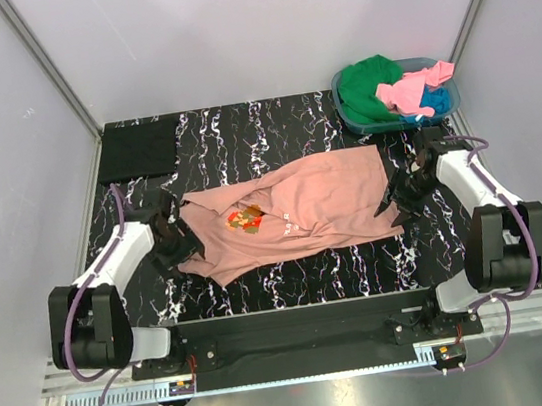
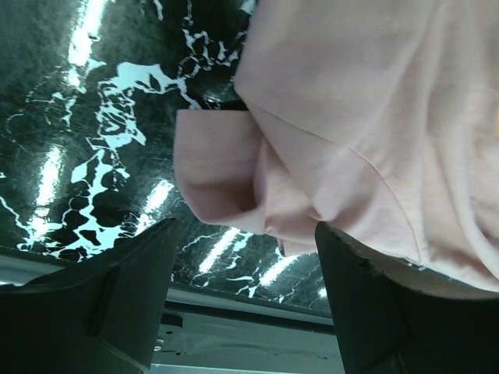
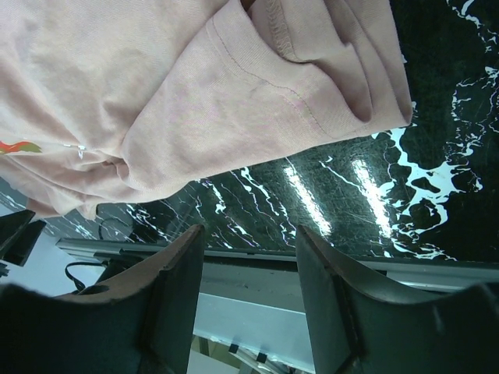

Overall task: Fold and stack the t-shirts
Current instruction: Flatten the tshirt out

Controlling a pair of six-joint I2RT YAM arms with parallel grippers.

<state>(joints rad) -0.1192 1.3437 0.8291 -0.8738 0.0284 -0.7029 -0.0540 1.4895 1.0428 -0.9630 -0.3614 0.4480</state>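
Observation:
A large salmon-pink t-shirt with a small print lies spread across the middle of the black marble table. My left gripper sits at its left edge and is open. In the left wrist view the left gripper has nothing between its fingers, and a pink sleeve lies just beyond them. My right gripper is at the shirt's right edge, also open. In the right wrist view the right gripper is empty, with the shirt's hem ahead of it. A folded black t-shirt lies at the back left.
A teal basket stands at the back right corner, holding a green t-shirt, a bright pink one and a blue one. Grey walls close in the table on three sides.

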